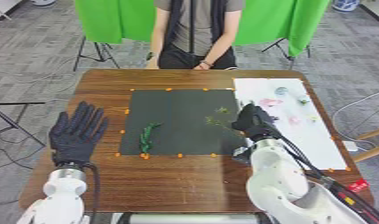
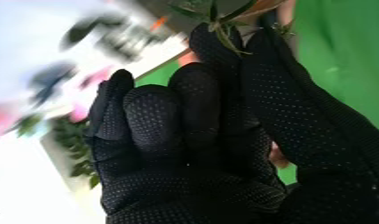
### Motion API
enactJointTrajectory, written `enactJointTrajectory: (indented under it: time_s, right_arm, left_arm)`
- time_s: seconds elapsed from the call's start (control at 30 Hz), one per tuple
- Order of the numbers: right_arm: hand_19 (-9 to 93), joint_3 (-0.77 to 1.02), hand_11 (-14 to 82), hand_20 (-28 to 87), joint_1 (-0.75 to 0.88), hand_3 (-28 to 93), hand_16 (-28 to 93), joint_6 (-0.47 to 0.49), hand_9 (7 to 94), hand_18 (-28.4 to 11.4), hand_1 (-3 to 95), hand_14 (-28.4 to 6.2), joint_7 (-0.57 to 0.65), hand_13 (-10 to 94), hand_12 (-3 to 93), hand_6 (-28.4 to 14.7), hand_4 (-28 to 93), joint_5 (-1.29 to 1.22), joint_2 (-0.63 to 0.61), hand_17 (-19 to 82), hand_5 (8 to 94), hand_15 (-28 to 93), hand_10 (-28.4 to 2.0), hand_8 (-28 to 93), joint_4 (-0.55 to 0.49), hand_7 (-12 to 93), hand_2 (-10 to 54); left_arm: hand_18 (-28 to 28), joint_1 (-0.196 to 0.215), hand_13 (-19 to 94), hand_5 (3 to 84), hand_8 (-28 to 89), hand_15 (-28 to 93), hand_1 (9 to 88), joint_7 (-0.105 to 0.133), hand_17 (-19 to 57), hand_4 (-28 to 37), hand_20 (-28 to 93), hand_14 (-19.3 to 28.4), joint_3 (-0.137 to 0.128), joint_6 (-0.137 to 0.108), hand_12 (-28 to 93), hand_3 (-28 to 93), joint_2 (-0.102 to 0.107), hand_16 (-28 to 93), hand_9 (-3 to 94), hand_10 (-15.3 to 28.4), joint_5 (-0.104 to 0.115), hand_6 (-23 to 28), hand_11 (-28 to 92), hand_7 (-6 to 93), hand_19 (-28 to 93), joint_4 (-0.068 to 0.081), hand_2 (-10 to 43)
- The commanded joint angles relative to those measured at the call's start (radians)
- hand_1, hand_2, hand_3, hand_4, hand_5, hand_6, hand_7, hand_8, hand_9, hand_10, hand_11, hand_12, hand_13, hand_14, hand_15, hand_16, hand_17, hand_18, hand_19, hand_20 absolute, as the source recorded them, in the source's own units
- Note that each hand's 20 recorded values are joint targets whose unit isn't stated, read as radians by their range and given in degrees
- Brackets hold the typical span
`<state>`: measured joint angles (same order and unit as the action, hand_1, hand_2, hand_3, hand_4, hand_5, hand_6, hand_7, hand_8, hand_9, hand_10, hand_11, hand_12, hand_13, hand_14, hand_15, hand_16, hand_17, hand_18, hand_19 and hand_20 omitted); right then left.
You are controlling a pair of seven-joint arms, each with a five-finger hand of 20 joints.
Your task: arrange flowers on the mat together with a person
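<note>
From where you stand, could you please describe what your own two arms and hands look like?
The left arm and right arm are white, with rounded segments and black cables. The left hand and right hand wear black gloves; the right one's is finely dotted.

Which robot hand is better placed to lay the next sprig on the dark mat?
Probably the right hand: it pinches a leafy sprig by the dark mat, while the left hand is open, left of it.
</note>
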<state>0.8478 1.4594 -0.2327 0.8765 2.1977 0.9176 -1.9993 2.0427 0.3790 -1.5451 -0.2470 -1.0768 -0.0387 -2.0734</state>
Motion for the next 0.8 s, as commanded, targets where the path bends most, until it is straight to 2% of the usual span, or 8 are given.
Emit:
enactJointTrajectory:
  time_s: [0.03,0.23,0.37,0.5,0.57,0.7,0.77,0.8]
  right_arm:
    - [86,-0.105,59.0,39,-0.087,74,37,0.006,68.1,-28.2,50.1,-19.9,0.04,58,47.9,-3.6,-26,0.061,0.211,30,74.2,81,-17.7,15,0.083,42,-7.2]
    - [87,-0.144,59.1,40,-0.079,74,36,-0.001,68.3,-28.3,50.3,-21.0,0.053,58,47.9,-3.8,-26,0.106,0.311,31,74.6,81,-18.5,16,0.127,41,-7.6]
    - [88,-0.153,59.2,40,-0.058,74,36,0.006,68.3,-28.3,50.3,-21.3,0.061,59,47.7,-3.8,-26,0.111,0.358,31,74.8,82,-18.6,16,0.156,42,-7.7]
    - [88,-0.17,59.3,40,-0.056,74,36,0.013,68.2,-28.4,50.3,-21.4,0.042,59,47.7,-3.7,-26,0.092,0.392,31,74.8,82,-18.6,17,0.213,42,-7.7]
    - [88,-0.176,59.3,40,-0.045,74,36,0.012,68.2,-28.4,50.3,-21.3,0.054,59,47.6,-3.7,-26,0.106,0.395,31,74.8,82,-18.6,17,0.228,42,-7.7]
    - [88,-0.177,59.2,41,-0.03,74,35,0.007,68.1,-28.4,50.3,-21.4,0.07,59,47.5,-3.8,-27,0.111,0.41,31,74.7,82,-18.6,16,0.249,42,-7.6]
    - [88,-0.173,59.2,41,-0.015,74,35,0.02,68.1,-28.4,50.2,-21.3,0.065,59,47.4,-3.8,-27,0.117,0.418,31,74.6,82,-18.6,16,0.255,42,-7.6]
    - [88,-0.171,59.1,41,-0.008,74,35,0.017,68.0,-28.4,50.1,-21.3,0.068,59,47.4,-3.8,-27,0.119,0.423,31,74.5,82,-18.6,16,0.257,42,-7.7]
  left_arm:
    - [15.3,-0.11,31,45.4,-11,32,28.3,-0.033,-6.0,-28.3,11,15.8,0.073,-0.001,8,74,0.021,-7,40.2,14.3,-0.002,8.8,20,15.1,41,0.019,15.5]
    - [15.4,-0.144,31,45.5,-11,32,28.3,-0.053,-6.1,-28.3,11,15.8,0.116,-0.001,8,74,0.029,-7,40.2,14.2,-0.006,8.8,20,15.0,41,0.03,15.3]
    - [15.4,-0.146,31,45.5,-11,32,28.3,-0.064,-6.1,-28.3,11,15.8,0.124,-0.008,8,74,0.031,-7,40.2,14.2,-0.005,8.7,20,15.0,41,0.033,15.3]
    - [15.4,-0.139,31,45.5,-11,32,28.4,-0.062,-6.1,-28.3,11,15.8,0.127,-0.015,8,74,0.032,-7,40.3,14.3,0.005,8.7,20,15.1,41,0.033,15.3]
    - [15.4,-0.144,31,45.6,-11,32,28.4,-0.074,-6.1,-28.3,11,15.9,0.13,-0.014,8,74,0.036,-7,40.3,14.3,0.002,8.7,20,15.1,41,0.036,15.2]
    - [15.4,-0.132,31,45.5,-11,32,28.4,-0.073,-6.1,-28.3,11,15.9,0.114,-0.016,8,74,0.042,-7,40.4,14.2,0.0,8.7,20,15.1,41,0.033,15.2]
    - [15.4,-0.125,31,45.6,-11,32,28.5,-0.077,-6.1,-28.3,11,15.9,0.107,-0.032,8,74,0.043,-7,40.4,14.3,0.004,8.7,20,15.1,41,0.03,15.2]
    - [15.4,-0.128,31,45.6,-11,32,28.5,-0.081,-6.1,-28.3,11,15.9,0.108,-0.038,8,74,0.043,-7,40.4,14.3,0.013,8.7,20,15.1,41,0.031,15.2]
